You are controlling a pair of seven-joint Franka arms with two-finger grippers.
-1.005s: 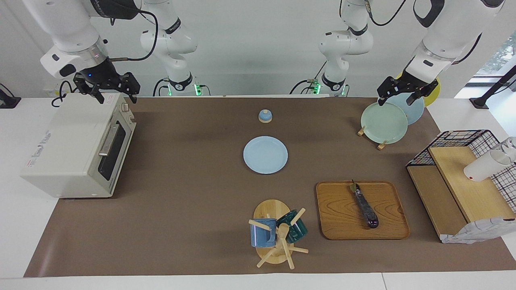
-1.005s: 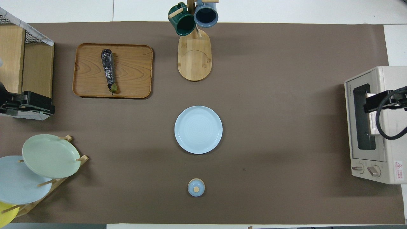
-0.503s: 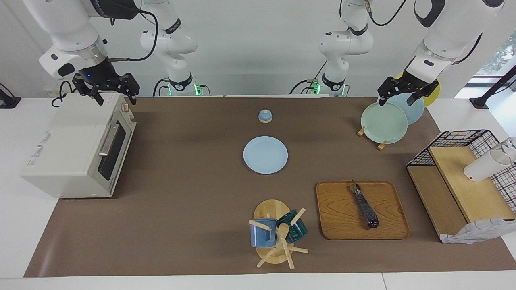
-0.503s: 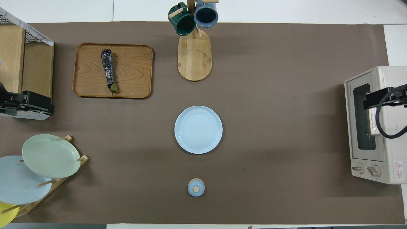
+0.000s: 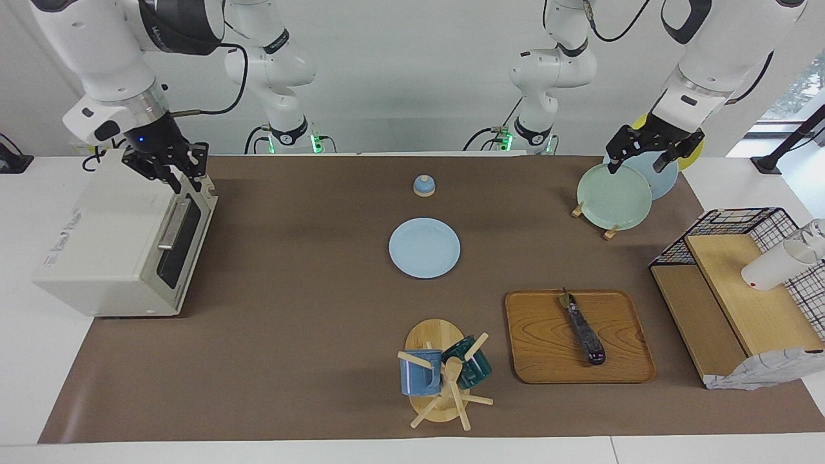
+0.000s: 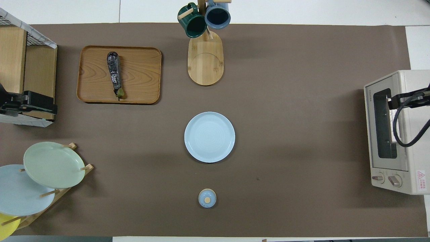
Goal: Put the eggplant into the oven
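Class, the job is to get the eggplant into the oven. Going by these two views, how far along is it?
Nothing looks done: the eggplant lies untouched on the wooden tray, and the oven door is shut. In hand: the right tool hangs over the oven's top front edge, above the door handle. The left tool waits near the plate rack. Left: open the door, fetch and load the eggplant.

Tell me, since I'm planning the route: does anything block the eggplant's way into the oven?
Yes: the oven door is shut. The eggplant lies on the wooden tray; the right gripper is over the oven's top edge.
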